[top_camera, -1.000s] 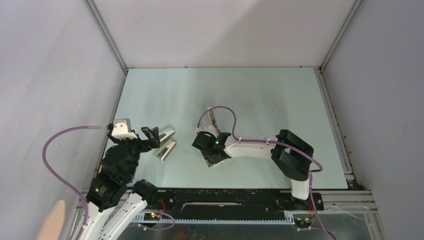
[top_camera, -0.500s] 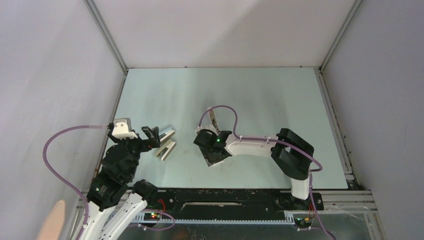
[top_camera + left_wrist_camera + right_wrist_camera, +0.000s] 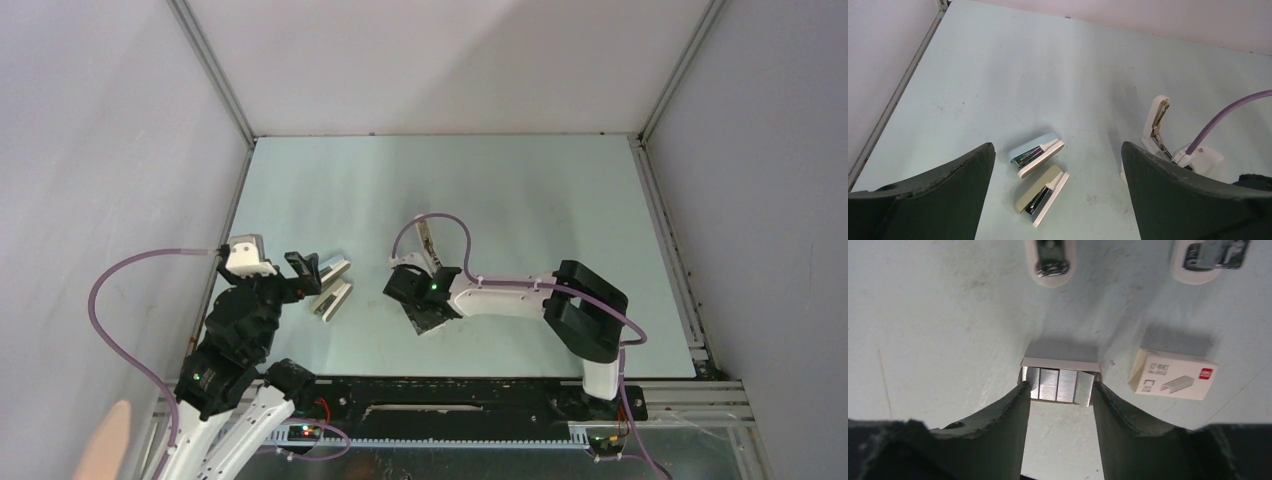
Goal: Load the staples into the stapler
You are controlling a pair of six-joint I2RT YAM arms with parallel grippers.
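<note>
I'm watching the right gripper (image 3: 1059, 396) working on the staples (image 3: 1058, 384). Over the last second its wrist has been creeping a touch toward the lower left in the overhead view, and everything else is staying put. To me that means we're still lining up the pick; nothing is going into the stapler (image 3: 427, 240) yet.

In the right wrist view the grey block is lying flat on the table (image 3: 923, 330), dead centre, with a white card flap (image 3: 1060, 361) along its upper edge. The two dark fingers (image 3: 1015, 405) are standing about half open, one on each side of the block, tips touching or all but touching its edges. I can't tell whether they're actually pinching it. The little box (image 3: 1173, 376) with the red mark is sitting just to the right, clear of the fingers.

The stapler is lying hinged open just above that wrist in the overhead view, near but apart from the staples.

The left gripper (image 3: 300, 275) is hanging at the lower left, spread wide and holding nothing, looking down on two other small staplers (image 3: 1038, 172).
</note>
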